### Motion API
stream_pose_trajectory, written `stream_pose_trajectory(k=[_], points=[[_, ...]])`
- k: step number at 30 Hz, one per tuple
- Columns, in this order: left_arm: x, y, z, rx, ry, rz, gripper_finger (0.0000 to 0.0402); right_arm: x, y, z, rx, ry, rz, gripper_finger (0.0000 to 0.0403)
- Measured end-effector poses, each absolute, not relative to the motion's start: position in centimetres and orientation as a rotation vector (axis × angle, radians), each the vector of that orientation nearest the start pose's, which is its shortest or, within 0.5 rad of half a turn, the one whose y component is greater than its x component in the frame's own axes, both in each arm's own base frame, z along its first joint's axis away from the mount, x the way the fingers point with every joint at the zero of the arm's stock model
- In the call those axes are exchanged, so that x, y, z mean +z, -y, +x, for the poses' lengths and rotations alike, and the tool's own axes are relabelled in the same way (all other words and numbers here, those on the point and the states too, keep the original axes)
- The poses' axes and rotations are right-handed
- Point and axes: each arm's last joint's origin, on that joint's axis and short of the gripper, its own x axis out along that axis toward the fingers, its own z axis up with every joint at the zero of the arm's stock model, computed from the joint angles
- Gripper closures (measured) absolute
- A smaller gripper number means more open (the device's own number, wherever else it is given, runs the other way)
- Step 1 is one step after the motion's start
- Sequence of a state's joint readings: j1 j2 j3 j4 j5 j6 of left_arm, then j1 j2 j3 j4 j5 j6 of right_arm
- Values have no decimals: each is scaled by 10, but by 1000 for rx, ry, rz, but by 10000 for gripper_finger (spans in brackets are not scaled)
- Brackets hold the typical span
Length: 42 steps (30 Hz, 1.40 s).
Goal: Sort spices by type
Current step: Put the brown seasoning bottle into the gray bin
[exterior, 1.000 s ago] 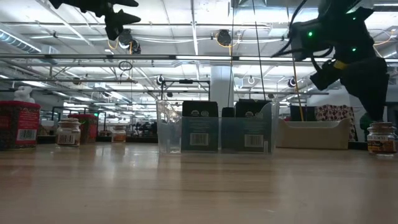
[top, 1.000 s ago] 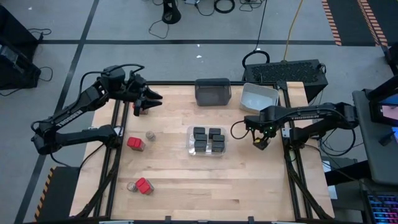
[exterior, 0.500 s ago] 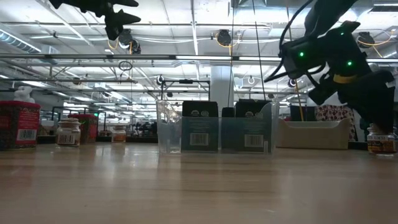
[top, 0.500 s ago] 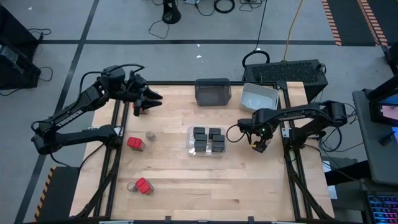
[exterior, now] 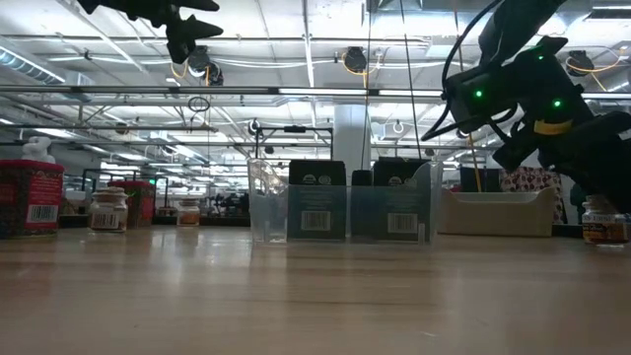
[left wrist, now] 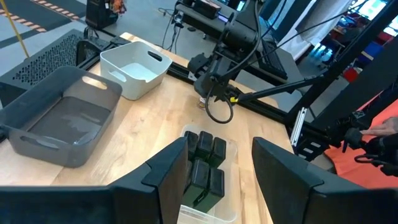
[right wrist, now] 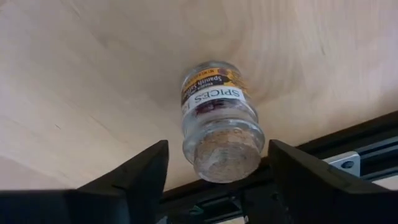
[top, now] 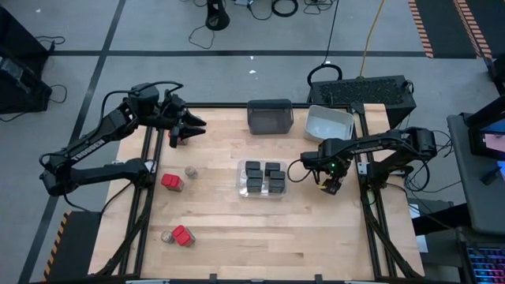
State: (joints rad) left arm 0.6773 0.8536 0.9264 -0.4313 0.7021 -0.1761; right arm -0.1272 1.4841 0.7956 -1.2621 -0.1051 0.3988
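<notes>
Right gripper [right wrist: 217, 171] low over a jar [right wrist: 217, 121] at the table's [top: 213, 244] right edge, fingers apart on either side of it, not touching.

The jar stands upright on the wood, cork lid between the 2 spread fingers. 6 dark boxes [top: 264, 177] fill the clear bin [top: 241, 189] mid-table. 3 red boxes [top: 172, 181] and 3 more jars [top: 190, 171] sit at the left. The left gripper [top: 192, 126] hangs high over the far-left corner, half open, holding nothing.

The label of the cork-lidded jar [right wrist: 219, 121] between my right fingers reads "SPICES"; the yellow band above possibly reads "Spanish".
</notes>
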Motion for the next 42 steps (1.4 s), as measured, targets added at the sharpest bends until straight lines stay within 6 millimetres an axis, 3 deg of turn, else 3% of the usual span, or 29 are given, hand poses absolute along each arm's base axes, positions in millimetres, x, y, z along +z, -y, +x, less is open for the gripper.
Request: stream_pose_trajectory(k=[9, 26, 33, 42], points=[[349, -92, 145, 0, -279, -402, 217, 167, 21, 190, -404, -1894, 495, 221], [348, -92, 145, 0, -281, -405, 217, 173, 21, 187, -421, -1870, 512, 248], [348, -92, 145, -1, -281, -399, 217, 201, 21, 185, -440, -1837, 526, 249], [349, -92, 145, -5, -274, -372, 217, 266, 27, 201, -430, -1747, 539, 249]])
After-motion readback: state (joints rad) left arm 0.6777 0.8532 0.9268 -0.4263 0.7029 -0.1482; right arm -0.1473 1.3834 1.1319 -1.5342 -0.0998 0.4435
